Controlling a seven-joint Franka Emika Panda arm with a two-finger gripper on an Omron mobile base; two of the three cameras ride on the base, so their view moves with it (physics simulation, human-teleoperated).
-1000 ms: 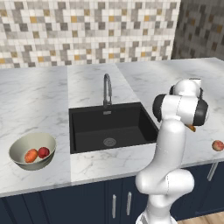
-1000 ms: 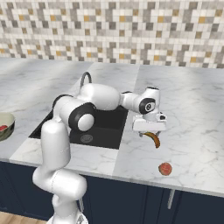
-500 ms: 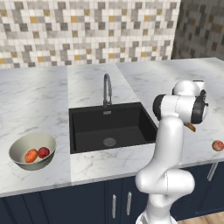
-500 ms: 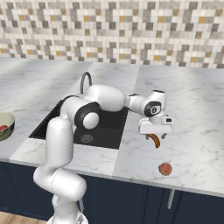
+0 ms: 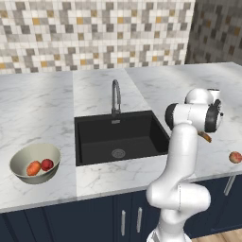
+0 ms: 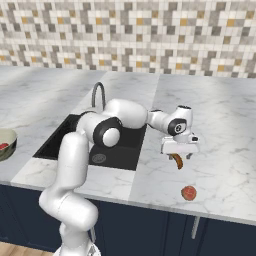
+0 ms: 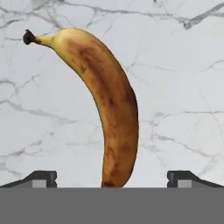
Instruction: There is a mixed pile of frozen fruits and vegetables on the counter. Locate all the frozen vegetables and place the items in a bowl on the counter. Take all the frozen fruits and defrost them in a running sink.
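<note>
With a round red item and a plump orange one sitting in the bowl (image 5: 21, 158) at the left end of the counter (image 5: 42, 101), the vegetable half looks done; fruit step in hand. Gripper (image 6: 179, 152) hangs over the banana (image 7: 107, 105) right of the sink (image 5: 120, 137), jaws wide apart, holding nothing; hand view shows the banana lying on the marble, centred between the fingertips (image 7: 41, 178). Apple (image 6: 188, 192) lies nearer the counter's front edge, just beside. Next move, as I judge it: drop straight down, straddle the banana mid-body, close, carry left to the basin. Faucet (image 5: 115, 97) running can't be told.
</note>
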